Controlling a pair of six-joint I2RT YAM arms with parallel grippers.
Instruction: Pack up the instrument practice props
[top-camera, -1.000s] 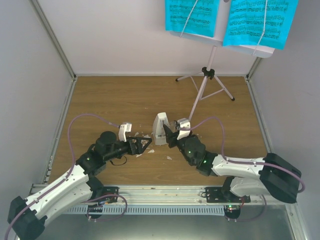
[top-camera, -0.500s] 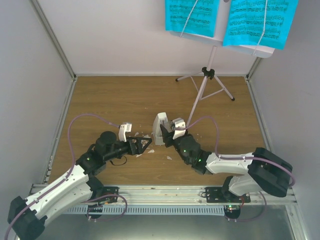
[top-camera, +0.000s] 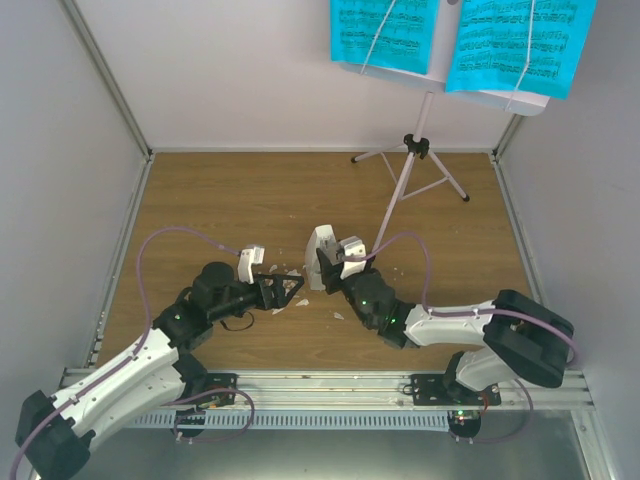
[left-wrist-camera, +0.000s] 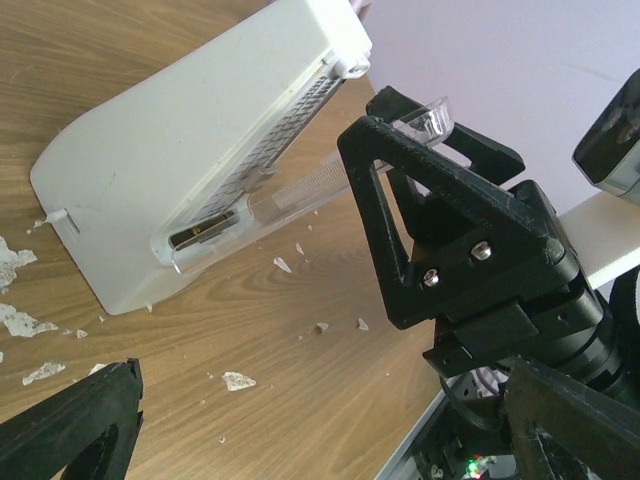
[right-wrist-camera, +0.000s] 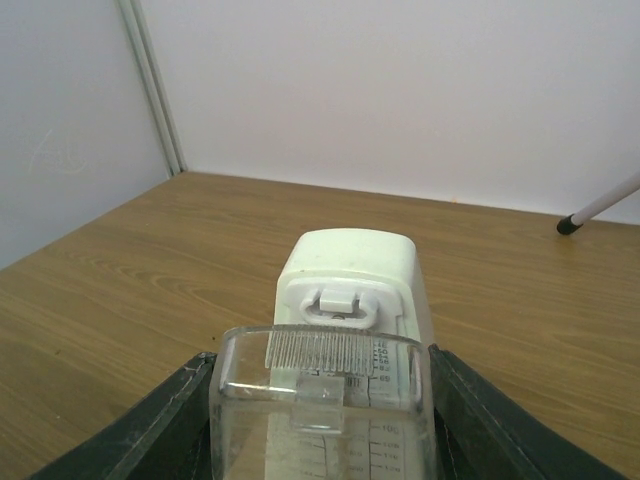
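Only tiny scale numbers on the metronome (right-wrist-camera: 345, 290), behind its clear cover (right-wrist-camera: 320, 400), mostly too blurry. The sheet music (top-camera: 385, 35) is just notes.

The metronome (left-wrist-camera: 190, 150) is seen in matt white plastic, its clear cover (right-wrist-camera: 320, 395) in glossy transparent plastic. The surface (top-camera: 230, 200) is finished in smooth wood grain with a faint sheen. The right end effector (right-wrist-camera: 322, 428) is formed of matt black plastic.

Bright, even, diffuse light fills every view, and shadows on the wooden table (top-camera: 250, 200) are faint. The overhead view is slightly soft. The left wrist view blurs the left gripper's finger (left-wrist-camera: 70, 425) at 7 o'clock. In the right wrist view the clear cover (right-wrist-camera: 320, 400) at 6 o'clock glints palely.
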